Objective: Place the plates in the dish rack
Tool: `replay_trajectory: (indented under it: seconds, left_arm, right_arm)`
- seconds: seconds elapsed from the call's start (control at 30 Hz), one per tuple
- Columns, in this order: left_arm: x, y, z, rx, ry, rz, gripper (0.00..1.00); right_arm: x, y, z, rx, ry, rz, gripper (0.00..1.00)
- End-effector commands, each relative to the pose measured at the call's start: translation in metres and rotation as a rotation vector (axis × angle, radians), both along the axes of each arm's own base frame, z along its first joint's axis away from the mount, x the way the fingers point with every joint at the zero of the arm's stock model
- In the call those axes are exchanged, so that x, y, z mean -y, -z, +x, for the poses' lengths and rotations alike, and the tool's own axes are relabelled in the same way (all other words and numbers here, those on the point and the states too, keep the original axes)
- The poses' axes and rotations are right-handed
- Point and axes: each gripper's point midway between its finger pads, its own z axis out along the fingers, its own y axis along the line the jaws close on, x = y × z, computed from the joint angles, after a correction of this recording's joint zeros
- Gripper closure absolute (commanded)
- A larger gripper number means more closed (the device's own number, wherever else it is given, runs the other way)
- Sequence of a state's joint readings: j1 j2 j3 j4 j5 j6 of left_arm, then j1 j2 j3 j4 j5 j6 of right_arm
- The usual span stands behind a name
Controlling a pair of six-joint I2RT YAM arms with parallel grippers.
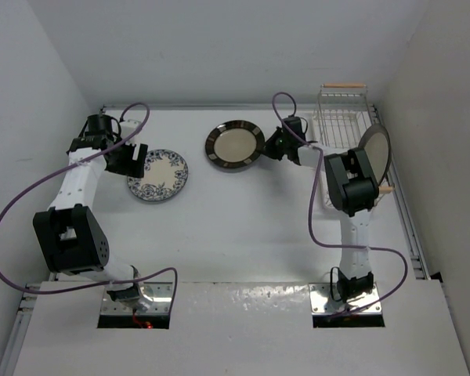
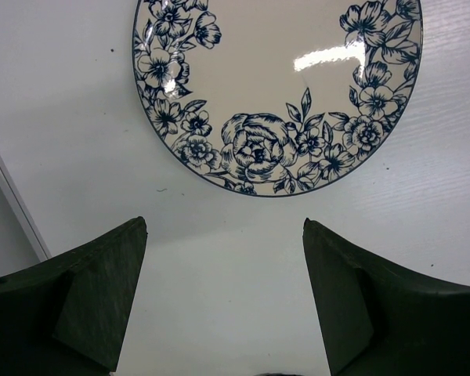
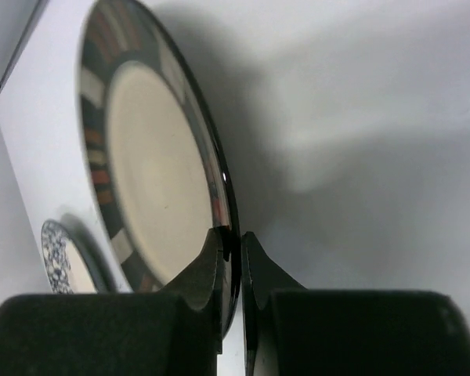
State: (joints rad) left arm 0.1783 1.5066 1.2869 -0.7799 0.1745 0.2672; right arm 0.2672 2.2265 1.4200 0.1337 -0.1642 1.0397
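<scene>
The cream plate with a dark brown patched rim [image 1: 234, 144] is at the back middle of the table. My right gripper [image 1: 272, 146] is shut on its right rim; the right wrist view shows the rim [image 3: 219, 180] clamped between the fingers [image 3: 206, 274], the plate seen at a slant. The blue floral plate [image 1: 157, 175] lies flat at the left. My left gripper [image 1: 130, 160] is open and empty just left of it; in the left wrist view the floral plate [image 2: 274, 86] lies ahead of the fingers [image 2: 102, 298]. The grey-brown-rimmed plate [image 1: 374, 149] stands on edge in the white wire dish rack [image 1: 341, 125].
The rack's wooden handles [image 1: 344, 86] are at its far and near ends, by the right wall. White walls close in the table at the left, back and right. A purple cable runs along each arm.
</scene>
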Motion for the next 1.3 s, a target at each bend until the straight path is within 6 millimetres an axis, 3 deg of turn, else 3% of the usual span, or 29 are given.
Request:
replay_trajectory:
  seconds: [0.0,0.03,0.07,0.1,0.2,0.27,0.3,0.33,0.4,0.43,0.47,0.5,0.53,0.6,0.63,0.67,0.7,0.87,1.0,1.17,1.27]
  left_arm:
    - [-0.002,-0.008,-0.002,0.022,-0.02,-0.005,0.15]
    - [-0.002,-0.008,-0.002,0.022,-0.02,-0.005,0.15]
    - [-0.003,-0.011,-0.001,0.03,-0.02,-0.003,0.15]
    - [-0.001,-0.012,0.0,0.032,-0.015,-0.01,0.15]
    - [-0.001,-0.008,0.0,0.023,-0.015,-0.012,0.15]
    - [-0.002,-0.008,0.0,0.024,-0.007,-0.007,0.15]
    - [-0.002,-0.004,0.001,0.012,-0.007,-0.009,0.15]
    - [-0.002,-0.004,0.001,0.012,-0.007,-0.009,0.15]
    - [-0.004,0.002,0.001,-0.008,-0.006,0.003,0.15]
    - [-0.004,0.002,0.001,-0.008,-0.006,0.003,0.15]
    - [-0.006,0.005,0.001,-0.018,-0.011,0.009,0.15]
    - [-0.008,0.005,0.001,-0.02,-0.016,0.016,0.15]
    - [-0.009,0.005,0.004,-0.018,-0.008,0.022,0.15]
    - [-0.009,0.005,0.004,-0.018,-0.008,0.022,0.15]
    - [-0.009,0.002,0.006,-0.009,-0.008,0.023,0.15]
    - [-0.009,0.002,0.006,-0.009,-0.008,0.023,0.15]
    - [-0.009,0.005,0.006,-0.018,-0.008,0.022,0.15]
    - [-0.007,0.008,0.007,-0.027,-0.003,0.012,0.15]
    - [-0.008,0.012,0.007,-0.037,0.005,0.015,0.15]
    - [-0.007,0.013,0.002,-0.045,0.012,0.018,0.15]
    - [-0.006,0.013,0.003,-0.043,0.018,0.009,0.15]
  right_arm:
    - [0.002,-0.07,-0.002,0.192,-0.088,-0.135,1.0]
    - [0.007,-0.099,-0.001,0.269,-0.107,-0.17,1.0]
    - [0.012,-0.115,0.002,0.312,-0.102,-0.188,1.0]
    - [0.016,-0.153,-0.001,0.4,-0.116,-0.213,1.0]
    - [0.032,-0.205,-0.006,0.522,-0.125,-0.269,1.0]
    - [0.045,-0.221,-0.009,0.554,-0.11,-0.309,1.0]
    - [0.053,-0.248,-0.018,0.617,-0.113,-0.344,1.0]
    - [0.059,-0.251,-0.021,0.621,-0.103,-0.363,1.0]
    - [0.081,-0.285,-0.032,0.692,-0.076,-0.418,1.0]
    - [0.09,-0.285,-0.035,0.679,-0.062,-0.442,1.0]
    - [0.106,-0.303,-0.041,0.707,-0.026,-0.465,1.0]
    - [0.118,-0.309,-0.043,0.723,-0.016,-0.532,1.0]
    - [0.135,-0.335,-0.056,0.764,0.026,-0.56,1.0]
    - [0.161,-0.347,-0.065,0.765,0.071,-0.675,1.0]
    - [0.182,-0.37,-0.082,0.789,0.124,-0.71,1.0]
    - [0.191,-0.377,-0.087,0.797,0.135,-0.755,1.0]
    - [0.211,-0.396,-0.104,0.811,0.198,-0.808,1.0]
    - [0.249,-0.423,-0.133,0.831,0.283,-0.893,1.0]
    - [0.267,-0.429,-0.14,0.812,0.319,-0.964,1.0]
    - [0.301,-0.414,-0.145,0.711,0.328,-1.147,1.0]
    - [0.314,-0.391,-0.142,0.635,0.286,-1.223,1.0]
